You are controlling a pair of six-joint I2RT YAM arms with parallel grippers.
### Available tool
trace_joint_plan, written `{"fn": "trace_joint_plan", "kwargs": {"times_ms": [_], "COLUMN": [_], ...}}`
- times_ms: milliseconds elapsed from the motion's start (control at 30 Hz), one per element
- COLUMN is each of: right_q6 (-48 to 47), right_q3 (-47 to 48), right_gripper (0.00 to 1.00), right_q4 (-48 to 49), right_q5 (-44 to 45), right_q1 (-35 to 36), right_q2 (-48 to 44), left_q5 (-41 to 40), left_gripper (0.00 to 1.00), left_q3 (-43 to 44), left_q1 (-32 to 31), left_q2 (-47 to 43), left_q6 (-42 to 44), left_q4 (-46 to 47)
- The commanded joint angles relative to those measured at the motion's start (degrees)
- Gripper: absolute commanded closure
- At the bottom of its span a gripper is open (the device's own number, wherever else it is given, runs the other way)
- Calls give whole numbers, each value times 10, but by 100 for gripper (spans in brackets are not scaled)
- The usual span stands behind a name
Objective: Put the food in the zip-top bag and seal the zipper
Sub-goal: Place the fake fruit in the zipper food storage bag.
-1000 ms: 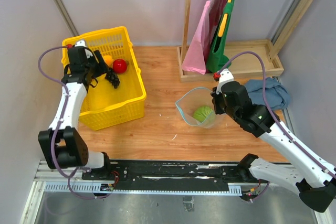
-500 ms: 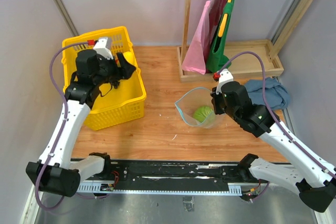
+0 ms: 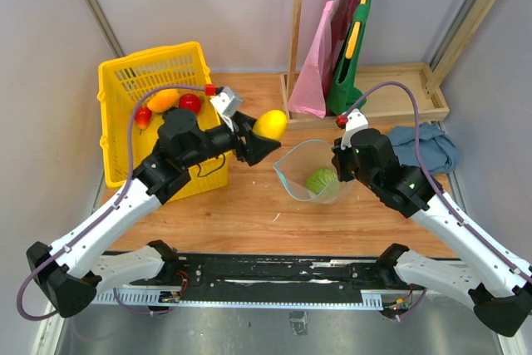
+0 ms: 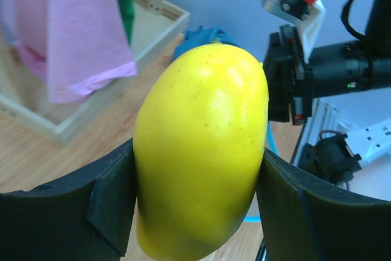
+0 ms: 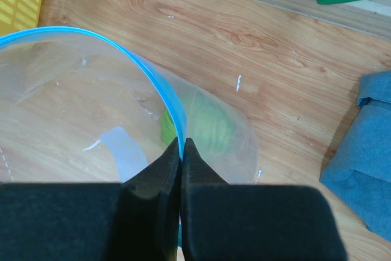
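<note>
The zip-top bag sat on the worktop right of centre, its mouth open in a wide loop. We saw the pale green round one lying inside it against the wood.

The right gripper was at the right side of the bag's mouth. In the right wrist view its jaws were pressed fully together on the zipper, pinching the blue strip and holding that edge up. The right arm rose from its base at the near right and bent at the elbow, and its forearm ran left and away toward the bag.

The left arm stretched from its base at the near left, far and right across the worktop, with its wrist level. The left gripper pointed right, just left of the bag's mouth and above the wood. Its jaws stood wide and clamped the yellow piece between both fingers, which pressed on its sides.

In the yellow basket at the far left we saw the orange-yellow mango and two red ones. A blue cloth lay at the right.
</note>
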Motion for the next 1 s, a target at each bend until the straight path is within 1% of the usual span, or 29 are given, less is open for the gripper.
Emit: {"fn": "trace_joint_plan", "kwargs": {"times_ms": [0,100,233,333,400,600,800,900,967], "right_q6": [18,24,30,32,32,36,38,38,39], "right_q3": [0,0,-1,-1,-2,-2,-2,-2,-2], "right_gripper": [100,99,99,99,100,99,99,99,99], "right_q4": [12,15,19,20,20,22,23,23,23], "right_q5": [-16,-28,-36,-35,-32,-27,-23,-23,-23], "right_q1": [-2,-2,-2,-2,-2,-3,-3,-3,-3], "right_q2": [-13,-13,-13,-16,-19,-24,-26,-27,-26], "left_q5": [8,-3,-10,-16,-24,-50,-56,-60,-67], "left_gripper": [100,100,99,99,97,91,80,67,61], "left_q3": [-34,-47,-61,-73,-84,-159,-190,-197,-198], "left_q1": [-52,-91,-118,-134,-142,-152,-160,-164,-166], "left_q2": [14,30,59,76,81,87,98,98,95], "left_q6": [3,-10,-38,-55,-62,-98,-100,-95,-86], "left_q4": [148,205,276,305,317,392,398,387,373]}}
